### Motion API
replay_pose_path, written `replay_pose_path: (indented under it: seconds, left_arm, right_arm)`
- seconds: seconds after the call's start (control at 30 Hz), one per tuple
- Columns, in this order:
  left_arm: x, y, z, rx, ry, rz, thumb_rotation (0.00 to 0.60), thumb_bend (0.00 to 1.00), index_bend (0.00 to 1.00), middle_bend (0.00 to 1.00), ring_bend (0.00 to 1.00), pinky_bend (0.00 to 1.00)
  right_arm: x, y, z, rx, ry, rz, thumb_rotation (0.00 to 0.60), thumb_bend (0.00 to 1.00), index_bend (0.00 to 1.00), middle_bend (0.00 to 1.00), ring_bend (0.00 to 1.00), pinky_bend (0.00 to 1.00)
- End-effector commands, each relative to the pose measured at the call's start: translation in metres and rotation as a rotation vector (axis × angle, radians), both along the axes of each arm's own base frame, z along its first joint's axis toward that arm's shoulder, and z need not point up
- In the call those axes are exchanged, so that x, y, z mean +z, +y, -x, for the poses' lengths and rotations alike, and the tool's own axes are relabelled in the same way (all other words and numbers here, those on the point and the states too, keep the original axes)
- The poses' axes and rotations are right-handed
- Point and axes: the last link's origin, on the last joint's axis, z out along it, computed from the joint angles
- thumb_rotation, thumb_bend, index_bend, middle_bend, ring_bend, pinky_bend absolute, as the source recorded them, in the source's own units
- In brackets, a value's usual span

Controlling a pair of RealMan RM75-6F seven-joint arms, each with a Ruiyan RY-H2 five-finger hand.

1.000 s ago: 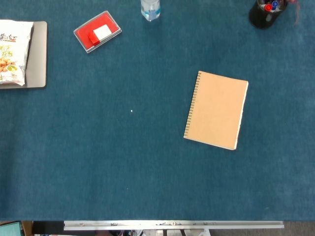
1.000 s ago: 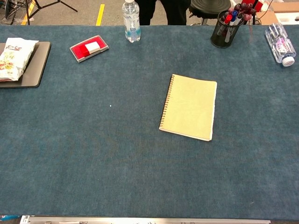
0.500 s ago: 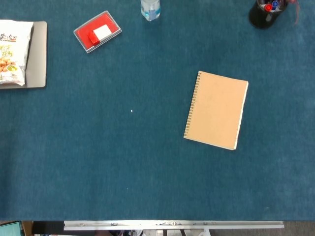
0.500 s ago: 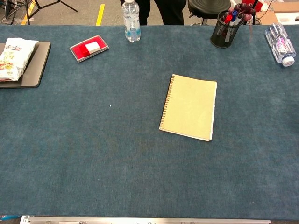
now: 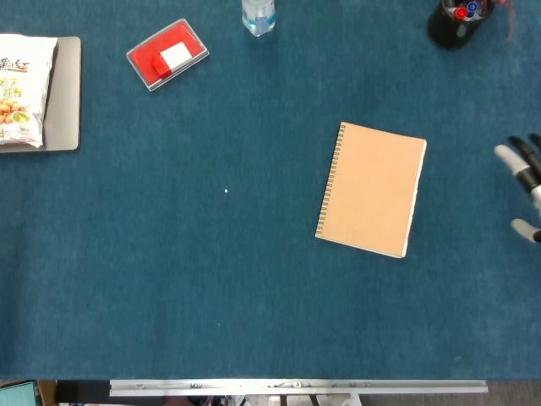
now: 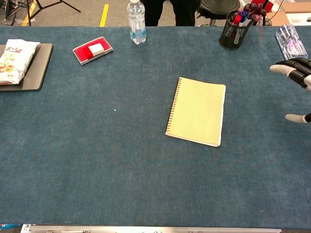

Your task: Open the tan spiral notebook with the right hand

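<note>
The tan spiral notebook (image 5: 372, 189) lies closed and flat on the blue felt-like table cover (image 5: 211, 279), right of centre, its dark wire coil along the left edge and its plain card cover slightly skewed. The right hand (image 5: 526, 186) shows only at the right edge, fingers spread and holding nothing, well apart from the notebook's right side.

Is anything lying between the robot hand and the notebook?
Nothing: only bare blue mat between the right robot hand and the notebook, shown in both views.
</note>
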Motion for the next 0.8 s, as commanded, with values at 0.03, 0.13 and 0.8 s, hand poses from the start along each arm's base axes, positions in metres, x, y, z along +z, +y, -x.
replay_pose_path:
  seconds: [0.03, 0.13, 0.8]
  left_arm:
    - [0.000, -0.001, -0.001, -0.002, -0.001, -0.001, 0.600, 0.33, 0.61, 0.59, 0.55, 0.83]
    - [0.001, -0.003, -0.001, -0.002, -0.002, -0.002, 0.600, 0.33, 0.61, 0.59, 0.55, 0.83]
    - [0.000, -0.005, 0.000, 0.006, -0.003, 0.012, 0.600, 0.33, 0.61, 0.59, 0.55, 0.83]
  right_arm:
    - [-0.015, -0.011, -0.008, 0.078, 0.019, -0.044, 0.600, 0.00, 0.13, 0.11, 0.08, 0.21]
    - [-0.025, -0.021, -0.010, 0.123, 0.032, -0.075, 0.600, 0.00, 0.13, 0.12, 0.08, 0.21]
    - [-0.077, -0.062, -0.028, 0.227, 0.033, -0.152, 0.600, 0.00, 0.13, 0.18, 0.09, 0.21]
